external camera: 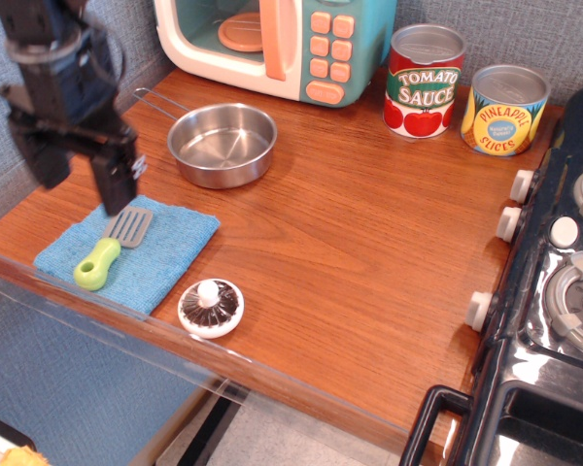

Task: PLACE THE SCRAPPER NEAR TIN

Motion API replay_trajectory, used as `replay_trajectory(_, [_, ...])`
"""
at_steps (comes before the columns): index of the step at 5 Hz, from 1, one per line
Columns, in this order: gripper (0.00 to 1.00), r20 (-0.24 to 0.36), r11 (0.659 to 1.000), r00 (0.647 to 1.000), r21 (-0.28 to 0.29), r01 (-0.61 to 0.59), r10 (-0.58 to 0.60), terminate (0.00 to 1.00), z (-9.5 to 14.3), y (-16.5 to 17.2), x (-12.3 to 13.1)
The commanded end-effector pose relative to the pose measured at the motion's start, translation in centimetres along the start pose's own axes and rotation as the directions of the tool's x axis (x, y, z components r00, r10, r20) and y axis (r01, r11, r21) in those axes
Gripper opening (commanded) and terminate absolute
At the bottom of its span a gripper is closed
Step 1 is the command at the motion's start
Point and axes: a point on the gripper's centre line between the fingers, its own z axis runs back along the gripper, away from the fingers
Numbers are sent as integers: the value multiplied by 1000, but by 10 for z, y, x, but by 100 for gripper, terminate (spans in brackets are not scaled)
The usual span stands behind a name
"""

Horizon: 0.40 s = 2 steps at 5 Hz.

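Note:
The scrapper point(109, 248) lies on a blue cloth point(126, 249) at the front left, lime-green handle toward the table edge and grey slotted blade toward the back. The tin point(424, 82), a red "TOMATO SAUCE" can, stands at the back right of the wooden counter. My black gripper point(81, 187) hangs open and empty over the cloth's back left corner, just above and left of the scrapper's blade. Its right finger point(113, 183) ends close to the blade.
A steel pan point(222, 144) sits behind the cloth. A toy microwave point(277, 44) stands at the back. A pineapple slices can point(503, 109) is right of the tin. A round white lid point(211, 307) lies at the front edge. A black stove point(554, 291) fills the right side.

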Motion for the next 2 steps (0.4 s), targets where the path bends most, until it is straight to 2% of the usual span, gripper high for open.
replay_trajectory(1, [100,-53,995,996,66,-72,76,0,-29,13,9])
replay_trajectory(2, [100,-76,995,995,74,-64,69,0,-40,16,-3])
